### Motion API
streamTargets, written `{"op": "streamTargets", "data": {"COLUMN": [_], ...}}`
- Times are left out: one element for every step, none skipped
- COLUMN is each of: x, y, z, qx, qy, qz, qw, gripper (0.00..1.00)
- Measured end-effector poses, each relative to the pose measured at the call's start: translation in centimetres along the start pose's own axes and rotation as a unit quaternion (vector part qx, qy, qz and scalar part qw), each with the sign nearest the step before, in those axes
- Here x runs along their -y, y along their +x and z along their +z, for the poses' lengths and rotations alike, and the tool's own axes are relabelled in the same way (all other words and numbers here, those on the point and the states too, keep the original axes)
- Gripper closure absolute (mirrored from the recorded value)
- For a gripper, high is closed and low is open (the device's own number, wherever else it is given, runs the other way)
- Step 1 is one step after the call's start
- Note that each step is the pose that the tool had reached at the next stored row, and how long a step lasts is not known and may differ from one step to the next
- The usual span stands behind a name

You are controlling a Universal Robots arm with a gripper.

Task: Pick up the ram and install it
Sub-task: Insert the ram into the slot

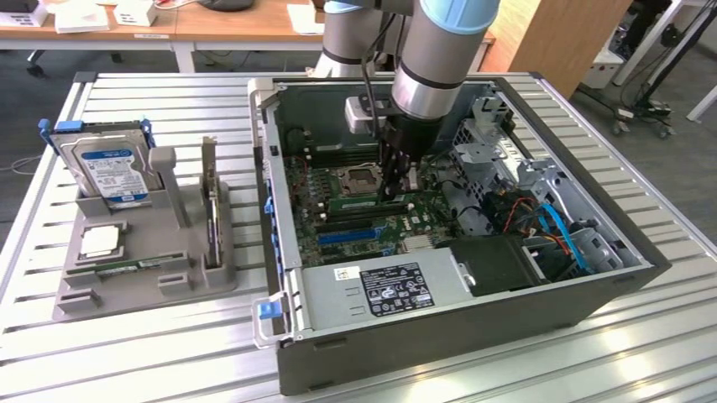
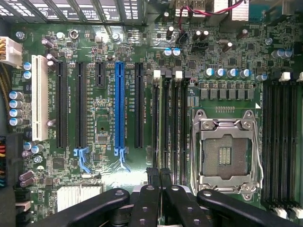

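Ram [image 2: 161, 137] is clamped edge-on between the jaws, which are pressed almost together on its thin green board. Only a narrow line of it is visible, running out from the jaw tips along one of the memory slots [image 2: 175, 127]. The stick is directly under the jaws; I cannot tell whether it sits in the slot or is just above it.

Just beside the jaws on one side is the open CPU socket [image 2: 227, 151] with its metal frame. On the other side, a little further away, are the long black expansion slots and one blue slot [image 2: 120, 109].

In the exterior view the arm [image 1: 442, 50] reaches straight down into the open computer case [image 1: 627, 281], and the jaws are low over the motherboard [image 1: 308, 180], near the middle of the case. A grey power supply [image 1: 381, 290] lies between the jaws and the case wall nearest to the camera.

Well apart from the jaws, outside the case, a grey holder [image 1: 168, 285] rests on the slatted bench [image 1: 134, 361]. It carries four things — a hard drive [image 1: 112, 172] with a blue-white label standing upright, a dark expansion card [image 1: 210, 210] standing on edge, a second stick [image 1: 140, 267] of the same kind lying flat in a groove, and a CPU chip.
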State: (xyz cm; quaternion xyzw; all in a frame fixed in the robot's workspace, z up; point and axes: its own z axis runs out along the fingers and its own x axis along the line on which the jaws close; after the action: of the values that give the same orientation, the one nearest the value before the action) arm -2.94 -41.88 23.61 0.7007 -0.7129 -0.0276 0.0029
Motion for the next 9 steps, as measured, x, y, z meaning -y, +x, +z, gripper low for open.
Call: {"op": "streamTargets", "data": {"x": [0.00,0.00,0.00,0.00,0.00,0.00,0.00,0.00,0.00], "y": [0.01,0.01,0.01,0.00,0.00,0.00,0.00,0.00,0.00], "z": [0.03,0.03,0.03,0.03,0.03,0.04,0.04,0.04,0.04], "qx": [-0.0001,-0.0001,-0.0001,-0.0001,-0.0001,0.0000,0.0000,-0.0001,-0.0001], "qy": [0.0000,-0.0001,0.0000,0.0000,0.0000,0.0000,0.0000,0.0000,-0.0001], "qz": [0.000,0.000,0.000,0.000,0.000,0.000,0.000,-0.001,-0.002], "qw": [1.0000,1.0000,1.0000,1.0000,1.0000,1.0000,1.0000,1.0000,1.0000], "gripper": [0.88,0.88,0.88,0.88,0.88,0.88,0.88,0.88,0.88]}}
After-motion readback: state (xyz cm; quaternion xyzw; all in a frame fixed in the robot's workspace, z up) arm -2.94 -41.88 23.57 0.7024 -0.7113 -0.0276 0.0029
